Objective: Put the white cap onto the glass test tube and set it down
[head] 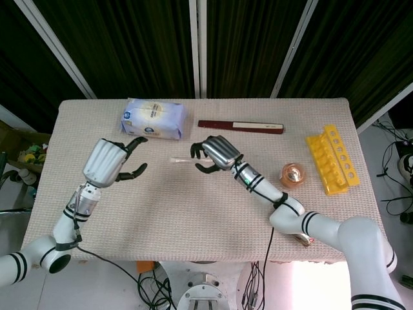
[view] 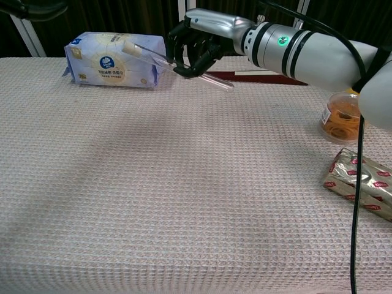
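My right hand [head: 216, 152] [view: 197, 41] grips the glass test tube [head: 182, 159] [view: 153, 57] above the table and holds it slanted. The white cap [view: 130, 48] sits on the tube's left end, while the rounded bottom end sticks out past the fingers on the right in the chest view. My left hand [head: 111, 163] hangs open, well to the left of the tube, with its fingers spread and nothing in them. Only its dark edge [view: 30, 7] shows at the top left of the chest view.
A tissue pack [head: 153, 117] [view: 113, 60] lies at the back left and a dark red stick [head: 240, 126] behind the right hand. An orange jar [head: 293, 174] [view: 340, 116], a yellow rack [head: 332, 159] and a foil snack packet [view: 361, 184] are on the right.
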`<state>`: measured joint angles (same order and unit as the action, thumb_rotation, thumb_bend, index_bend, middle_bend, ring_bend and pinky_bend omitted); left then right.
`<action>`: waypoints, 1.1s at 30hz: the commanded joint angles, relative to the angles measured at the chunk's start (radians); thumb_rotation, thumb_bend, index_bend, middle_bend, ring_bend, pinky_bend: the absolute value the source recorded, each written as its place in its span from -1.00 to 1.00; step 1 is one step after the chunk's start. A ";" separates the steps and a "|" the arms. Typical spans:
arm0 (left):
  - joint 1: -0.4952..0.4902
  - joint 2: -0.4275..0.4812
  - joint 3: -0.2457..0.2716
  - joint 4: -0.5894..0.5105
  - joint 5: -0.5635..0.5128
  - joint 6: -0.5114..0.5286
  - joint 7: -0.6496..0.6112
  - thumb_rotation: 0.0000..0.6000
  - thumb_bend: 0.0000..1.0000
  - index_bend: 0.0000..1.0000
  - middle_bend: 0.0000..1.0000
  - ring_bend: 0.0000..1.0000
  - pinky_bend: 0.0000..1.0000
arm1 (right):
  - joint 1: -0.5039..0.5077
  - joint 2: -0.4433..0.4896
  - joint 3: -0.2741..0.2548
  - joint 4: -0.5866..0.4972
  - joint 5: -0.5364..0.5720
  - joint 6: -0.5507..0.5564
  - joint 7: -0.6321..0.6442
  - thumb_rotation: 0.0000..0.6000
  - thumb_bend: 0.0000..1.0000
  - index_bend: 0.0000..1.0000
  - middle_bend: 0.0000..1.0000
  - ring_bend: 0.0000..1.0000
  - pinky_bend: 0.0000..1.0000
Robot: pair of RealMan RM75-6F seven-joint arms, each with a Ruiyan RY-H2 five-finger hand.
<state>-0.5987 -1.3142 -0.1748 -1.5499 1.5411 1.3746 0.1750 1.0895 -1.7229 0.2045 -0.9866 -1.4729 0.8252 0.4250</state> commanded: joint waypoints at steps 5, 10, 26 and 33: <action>0.045 0.030 0.009 -0.025 -0.018 0.031 0.016 0.29 -0.42 -0.42 0.80 0.70 0.96 | 0.044 -0.014 -0.052 0.044 0.001 -0.104 -0.245 1.00 0.29 0.65 0.36 0.08 -0.16; 0.059 0.030 0.007 -0.027 -0.031 0.034 0.011 0.29 -0.43 -0.42 0.80 0.70 0.96 | 0.054 -0.081 -0.066 0.118 -0.001 -0.110 -0.308 1.00 0.28 0.64 0.33 0.08 -0.17; 0.083 0.029 0.001 -0.022 -0.044 0.034 0.007 0.27 -0.44 -0.43 0.80 0.69 0.95 | 0.037 -0.141 -0.063 0.169 0.060 -0.162 -0.436 1.00 -0.35 -0.31 -0.20 -0.33 -0.39; 0.105 0.068 -0.003 -0.040 -0.103 0.005 0.037 0.27 -0.48 -0.47 0.72 0.61 0.90 | -0.033 0.014 -0.037 -0.008 0.116 -0.113 -0.485 1.00 -0.42 -0.70 -0.41 -0.50 -0.46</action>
<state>-0.5032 -1.2642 -0.1771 -1.5802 1.4657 1.3960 0.1960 1.0961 -1.7796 0.1522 -0.9193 -1.3849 0.6763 -0.0386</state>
